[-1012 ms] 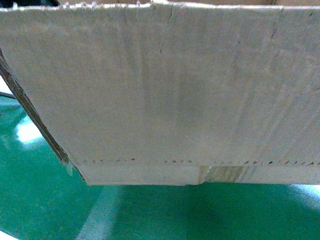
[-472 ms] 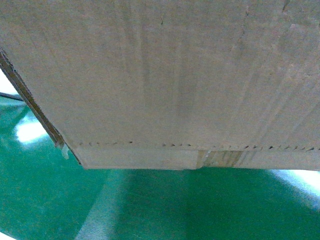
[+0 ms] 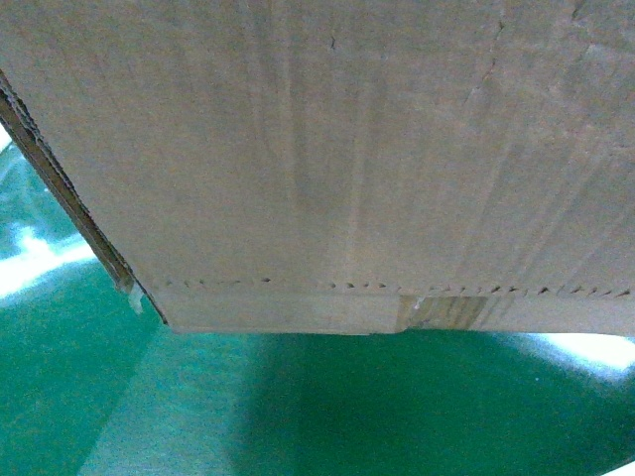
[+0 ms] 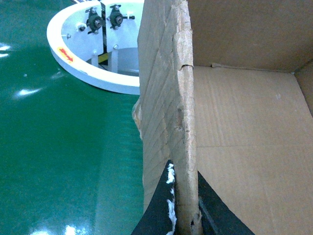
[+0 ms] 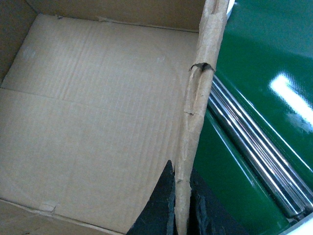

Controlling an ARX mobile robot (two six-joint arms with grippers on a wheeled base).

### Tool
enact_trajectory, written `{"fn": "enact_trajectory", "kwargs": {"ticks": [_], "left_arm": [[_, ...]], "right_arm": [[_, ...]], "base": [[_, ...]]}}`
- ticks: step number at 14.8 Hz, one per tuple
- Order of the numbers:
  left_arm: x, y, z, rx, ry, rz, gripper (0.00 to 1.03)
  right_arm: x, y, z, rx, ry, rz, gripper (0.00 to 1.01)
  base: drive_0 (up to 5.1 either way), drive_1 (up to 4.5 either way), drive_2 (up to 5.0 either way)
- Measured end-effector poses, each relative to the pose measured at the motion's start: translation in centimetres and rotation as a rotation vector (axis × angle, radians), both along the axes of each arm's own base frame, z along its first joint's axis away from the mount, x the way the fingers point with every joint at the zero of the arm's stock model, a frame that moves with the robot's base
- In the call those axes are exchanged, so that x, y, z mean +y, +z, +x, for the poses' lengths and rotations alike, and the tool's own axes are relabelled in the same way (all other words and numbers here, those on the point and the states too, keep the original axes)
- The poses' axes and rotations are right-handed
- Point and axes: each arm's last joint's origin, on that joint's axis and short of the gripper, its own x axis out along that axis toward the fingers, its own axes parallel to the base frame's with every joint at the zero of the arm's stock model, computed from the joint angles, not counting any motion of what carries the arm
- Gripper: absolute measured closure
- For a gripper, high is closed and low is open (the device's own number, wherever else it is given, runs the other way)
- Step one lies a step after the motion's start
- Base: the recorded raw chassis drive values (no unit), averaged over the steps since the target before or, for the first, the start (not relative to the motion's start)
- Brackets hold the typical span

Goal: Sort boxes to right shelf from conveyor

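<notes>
- Glossy green conveyor [image 3: 198, 416] beneath me, its white rim [image 4: 83, 73] to the left
- Left gripper [image 4: 183, 205] and right gripper [image 5: 181, 205] each pinch a wall of the box [image 3: 327, 159], apparently lifted
- Next: carry it level toward the unseen shelf

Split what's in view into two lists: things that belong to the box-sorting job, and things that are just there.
Part of the job:
- cardboard box, empty inside
- green conveyor belt
- left end effector, clamped on the box's left wall
- right end effector, clamped on the box's right wall

Just there:
- white curved rim with bearing fittings
- shiny metal rails
</notes>
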Motion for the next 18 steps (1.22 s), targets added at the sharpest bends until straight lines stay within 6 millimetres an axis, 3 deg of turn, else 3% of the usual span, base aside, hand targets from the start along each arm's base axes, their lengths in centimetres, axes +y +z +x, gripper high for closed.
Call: {"fn": "enact_trajectory", "kwargs": {"ticks": [5, 18], "left_arm": [[0.17, -0.07, 0.06, 0.005, 0.010, 0.004, 1.01], [0.12, 0.12, -0.11, -0.002, 0.005, 0.001, 1.01]], "right_arm": [[0.08, -0.10, 0.02, 0.003, 0.004, -0.002, 0.99], [0.03, 0.09, -0.15, -0.004, 0.003, -0.002, 0.99]], "base": [[-0.3, -4.02, 3.4], [-1.6, -1.57, -1.6]]}}
